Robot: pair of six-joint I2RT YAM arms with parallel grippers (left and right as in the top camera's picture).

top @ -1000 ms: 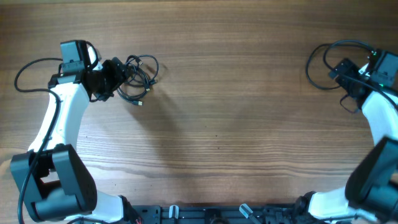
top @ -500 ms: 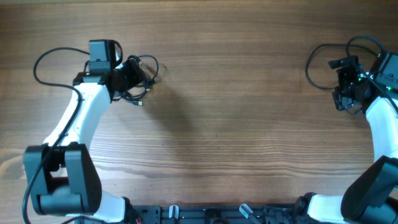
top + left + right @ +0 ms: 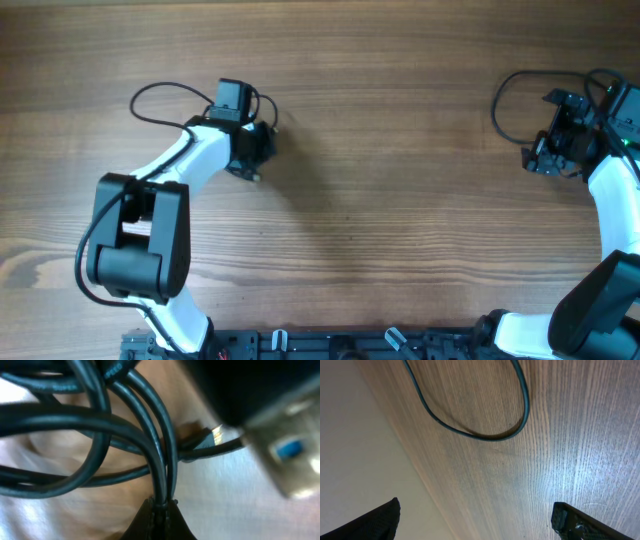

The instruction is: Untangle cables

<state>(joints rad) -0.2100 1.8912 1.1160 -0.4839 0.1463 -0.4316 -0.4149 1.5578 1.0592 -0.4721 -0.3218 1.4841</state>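
Note:
The cables (image 3: 100, 425) fill the left wrist view as several looping black cords, one ending in a small gold-tipped plug (image 3: 212, 436). My left gripper (image 3: 162, 507) is shut on two strands that run side by side into its tips. From overhead the left gripper (image 3: 252, 150) sits on top of the bundle and hides most of it; a small plug end (image 3: 251, 177) pokes out below and a cable loop at the upper right. Far off at the right edge, my right gripper (image 3: 542, 162) hangs open over bare wood, its fingers wide apart with nothing between them (image 3: 477, 525).
A blurred silver plug with a blue insert (image 3: 290, 450) lies close to the left camera. The left arm's own cable loops behind it (image 3: 160, 95). Another dark cable loop (image 3: 505, 95) lies by the right arm, also seen from its wrist (image 3: 470, 435). The table's far edge (image 3: 395, 445) is near the right gripper.
My left gripper swung right onto the bundle and shut on cable strands. The right gripper turned a lot and stayed open.

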